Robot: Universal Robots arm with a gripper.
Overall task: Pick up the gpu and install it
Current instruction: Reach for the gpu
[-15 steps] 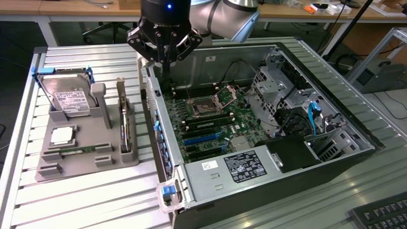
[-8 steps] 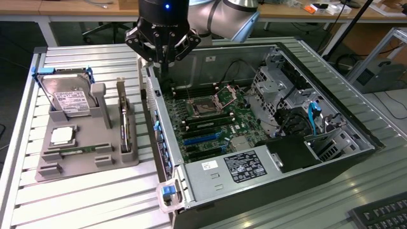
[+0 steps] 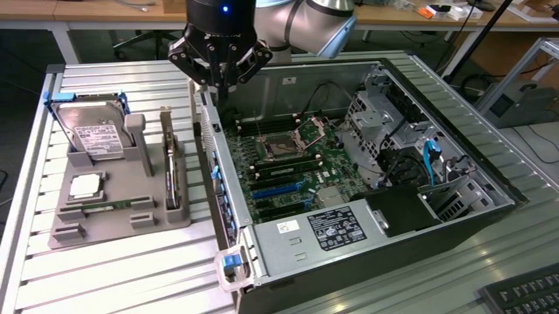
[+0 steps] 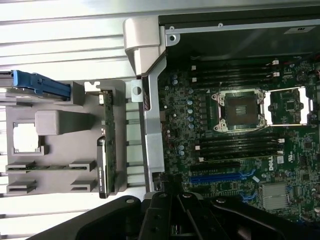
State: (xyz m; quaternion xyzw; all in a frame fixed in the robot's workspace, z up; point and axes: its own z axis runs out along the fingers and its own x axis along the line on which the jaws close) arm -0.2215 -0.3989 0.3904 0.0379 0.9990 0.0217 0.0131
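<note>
The gpu stands on its long edge in a slot of the grey holder, at the exterior view's left of the open computer case. In the wrist view the gpu appears edge-on, with a brownish-green board and a silver bracket end. My gripper hangs above the case's side wall, between the holder and the motherboard, with its fingers shut on nothing. In the wrist view the gripper is over the wall's edge, near the blue slot.
The holder also carries a silver hard drive with blue rails, a processor and a RAM stick. A drive cage and cables fill the case's far side. A keyboard lies at the exterior view's lower right.
</note>
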